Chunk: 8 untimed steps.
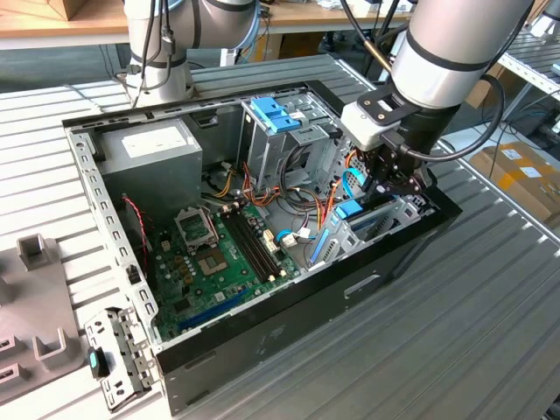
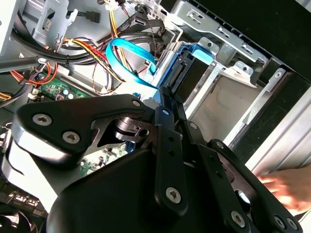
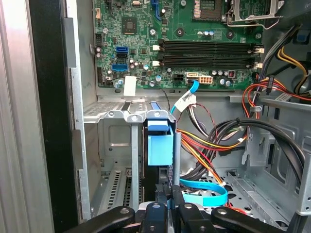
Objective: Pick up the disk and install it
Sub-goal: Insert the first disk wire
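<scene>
The disk (image 3: pixel 159 148) stands on edge in the metal drive bay (image 3: pixel 114 116) at the front corner of the open computer case (image 1: pixel 289 332). Its light blue carrier shows as a tab in the first wrist view. In the exterior view the disk (image 1: pixel 350 210) sits low in the bay at the exterior view's right, directly under my gripper (image 1: pixel 389 188). My gripper (image 3: pixel 165 206) is shut at the disk's thin edge, with its fingertips together. In the second wrist view a fingertip (image 2: pixel 167 94) meets the disk's blue carrier (image 2: pixel 192 68).
A motherboard (image 1: pixel 219 254) covers the case floor, with a grey power-supply box (image 1: pixel 153 153) behind it. A tall cage with a blue latch (image 1: pixel 276 114) stands beside the bay. Loose cables and a blue flat cable (image 3: pixel 204 194) crowd the bay's side. A blurred hand (image 2: pixel 286 189) shows outside the case.
</scene>
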### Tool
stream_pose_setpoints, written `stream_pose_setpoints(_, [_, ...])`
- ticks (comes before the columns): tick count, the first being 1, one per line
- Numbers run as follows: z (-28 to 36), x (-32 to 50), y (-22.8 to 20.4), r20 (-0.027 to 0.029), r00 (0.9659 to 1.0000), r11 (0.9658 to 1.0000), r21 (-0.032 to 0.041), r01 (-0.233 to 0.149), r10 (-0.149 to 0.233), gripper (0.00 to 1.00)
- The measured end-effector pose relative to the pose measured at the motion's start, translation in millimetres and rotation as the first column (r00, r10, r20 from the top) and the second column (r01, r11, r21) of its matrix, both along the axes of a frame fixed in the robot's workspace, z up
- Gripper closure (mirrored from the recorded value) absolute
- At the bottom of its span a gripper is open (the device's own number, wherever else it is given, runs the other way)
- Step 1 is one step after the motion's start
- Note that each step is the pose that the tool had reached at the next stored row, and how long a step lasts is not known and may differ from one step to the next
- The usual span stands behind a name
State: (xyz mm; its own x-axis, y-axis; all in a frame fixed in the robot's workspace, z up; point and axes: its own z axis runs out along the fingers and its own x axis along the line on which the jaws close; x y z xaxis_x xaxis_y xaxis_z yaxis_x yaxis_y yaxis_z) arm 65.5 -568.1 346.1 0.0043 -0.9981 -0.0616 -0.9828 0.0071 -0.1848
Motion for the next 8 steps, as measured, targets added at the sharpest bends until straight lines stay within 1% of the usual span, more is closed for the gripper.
stream_pose_setpoints(8, [0.0,-0.5,-0.1,0.0001,1.0,1.0,-0.0001,0.0,0.0,0.84])
